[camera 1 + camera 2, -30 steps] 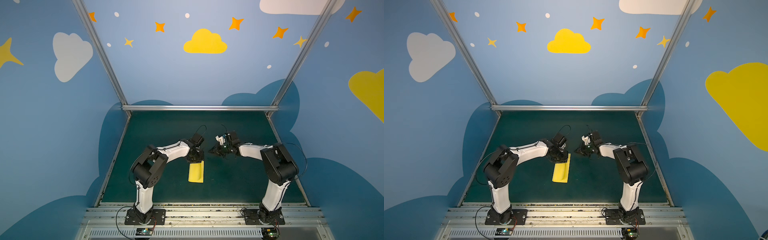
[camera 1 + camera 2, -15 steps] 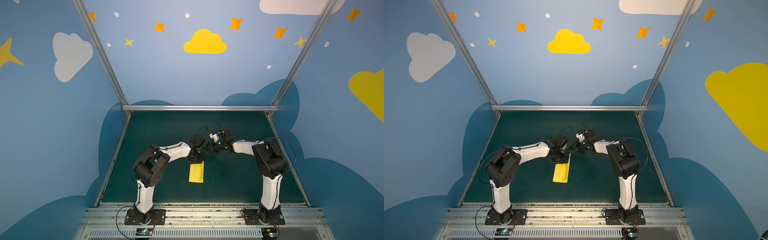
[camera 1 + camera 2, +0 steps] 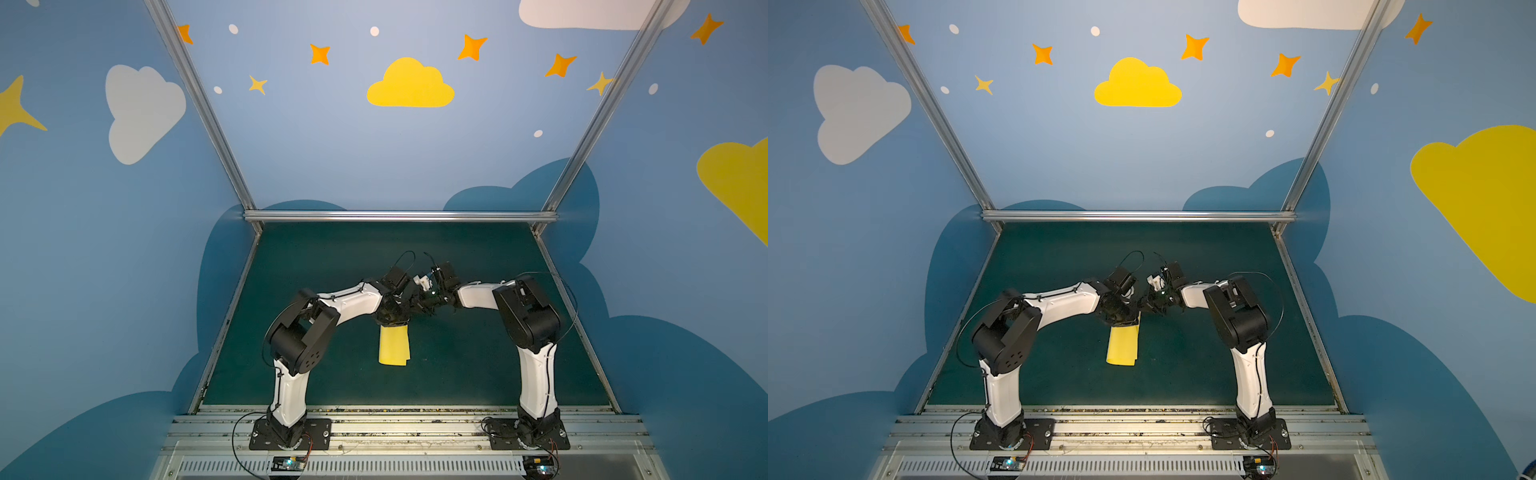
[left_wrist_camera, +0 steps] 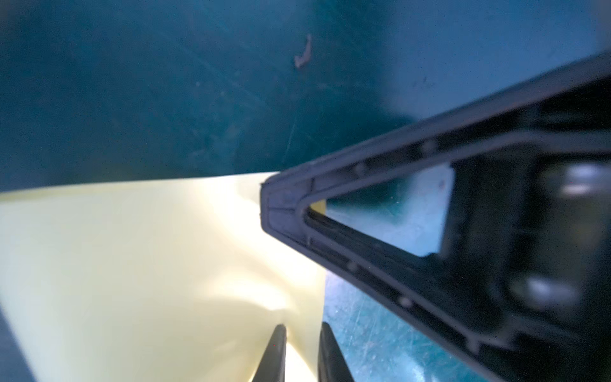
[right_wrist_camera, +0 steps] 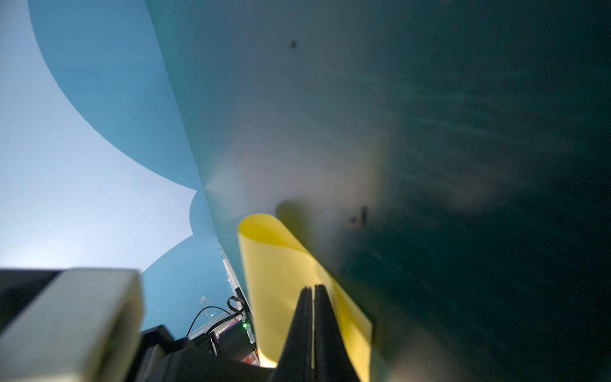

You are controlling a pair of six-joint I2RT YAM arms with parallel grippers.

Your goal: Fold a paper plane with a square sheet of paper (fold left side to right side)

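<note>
The square sheet of paper (image 3: 394,349) (image 3: 1122,347) lies on the green mat, folded in half into a narrow pale yellow strip. A paper plane is out of view. My left gripper (image 3: 392,318) (image 3: 1121,318) stands over the strip's far end. In the left wrist view its jaws (image 4: 302,327) are slightly apart, open, with the paper's (image 4: 132,264) raised edge between them. My right gripper (image 3: 411,309) (image 3: 1142,307) reaches across from the right. It is shut (image 5: 312,287), and its fingertip (image 4: 281,205) rests on the paper's (image 5: 274,264) far corner.
The green mat (image 3: 478,365) is bounded by aluminium rails at the back (image 3: 399,216) and along both sides, with blue painted walls behind. Both arm bases stand on the metal strip (image 3: 407,432) at the front. The two wrists nearly touch over the mat's middle.
My right gripper has swung left, up against my left gripper and onto the paper's far end. My left jaws have parted a little. The paper has stayed in place.
</note>
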